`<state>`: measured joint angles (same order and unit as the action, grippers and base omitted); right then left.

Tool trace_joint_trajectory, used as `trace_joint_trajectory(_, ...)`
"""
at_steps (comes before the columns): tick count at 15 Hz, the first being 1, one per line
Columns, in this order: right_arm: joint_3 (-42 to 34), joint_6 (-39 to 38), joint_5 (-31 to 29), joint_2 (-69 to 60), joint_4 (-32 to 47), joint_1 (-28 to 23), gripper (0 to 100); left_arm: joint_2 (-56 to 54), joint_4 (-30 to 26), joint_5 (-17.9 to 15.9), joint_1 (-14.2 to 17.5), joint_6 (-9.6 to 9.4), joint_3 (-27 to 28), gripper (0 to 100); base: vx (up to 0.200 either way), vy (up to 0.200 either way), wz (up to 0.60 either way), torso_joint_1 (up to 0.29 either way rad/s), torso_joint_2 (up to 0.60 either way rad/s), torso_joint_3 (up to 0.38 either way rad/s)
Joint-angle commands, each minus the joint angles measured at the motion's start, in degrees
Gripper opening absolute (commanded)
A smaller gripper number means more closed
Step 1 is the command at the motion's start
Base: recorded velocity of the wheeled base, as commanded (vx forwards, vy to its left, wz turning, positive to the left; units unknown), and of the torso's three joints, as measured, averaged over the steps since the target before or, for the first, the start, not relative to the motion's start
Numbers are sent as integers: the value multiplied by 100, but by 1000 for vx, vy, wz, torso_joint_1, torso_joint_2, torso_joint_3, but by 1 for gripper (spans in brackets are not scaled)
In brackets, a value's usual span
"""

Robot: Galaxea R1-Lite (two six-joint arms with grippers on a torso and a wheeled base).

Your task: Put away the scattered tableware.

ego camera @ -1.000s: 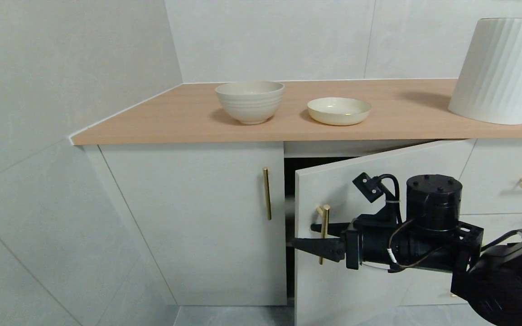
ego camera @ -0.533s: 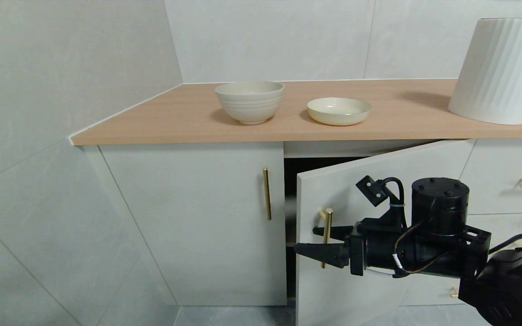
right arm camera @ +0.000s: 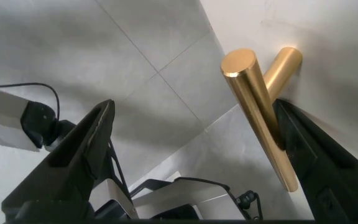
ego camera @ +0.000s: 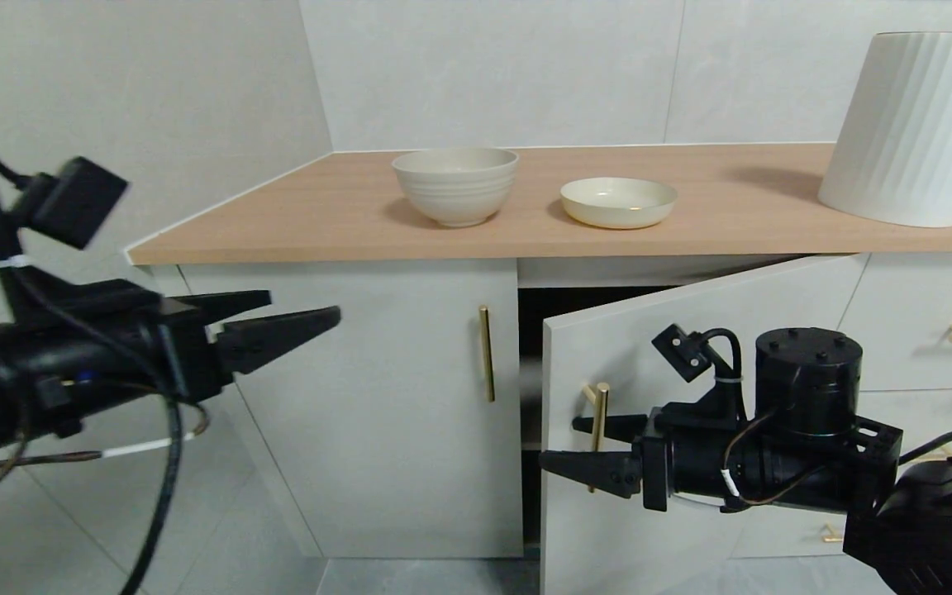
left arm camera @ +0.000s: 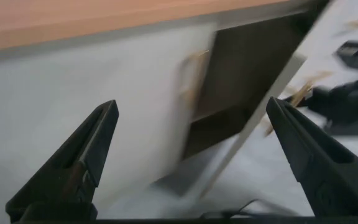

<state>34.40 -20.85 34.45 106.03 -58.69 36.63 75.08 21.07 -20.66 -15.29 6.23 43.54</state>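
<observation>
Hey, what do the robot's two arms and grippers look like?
Both arms are matte black. The left gripper and right gripper each have two long, tapering, pointed fingers. A small boxy camera sits bracketed above each wrist, with black cables and white ties. The right wrist has a round drum housing.

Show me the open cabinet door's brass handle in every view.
Head view: brass handle low centre-right on the open cabinet door, between the fingers of the right gripper.
Left wrist view: blurred gold streak beside the right gripper.
Right wrist view: close up, beside one finger.
Shared landmark: the open cabinet door.
</observation>
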Motion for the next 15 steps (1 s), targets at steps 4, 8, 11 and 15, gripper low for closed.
trace_joint_trajectory(4,-65,2,9,58,6,11,100,2116,1980,273,-1143,265,-399,100,0,0,0,0,0,0)
trace_joint_trajectory(8,-74,2,9,67,6,11,100,3311,3545,783,-1424,555,-610,100,0,0,0,0,0,0)
trace_joint_trajectory(11,-74,63,9,128,6,63,100,3926,4389,1073,-1530,572,-575,100,0,0,0,0,0,0)
trace_joint_trajectory(15,-92,160,0,137,6,72,100,4164,4397,1082,-1714,572,-312,100,0,0,0,0,0,0)
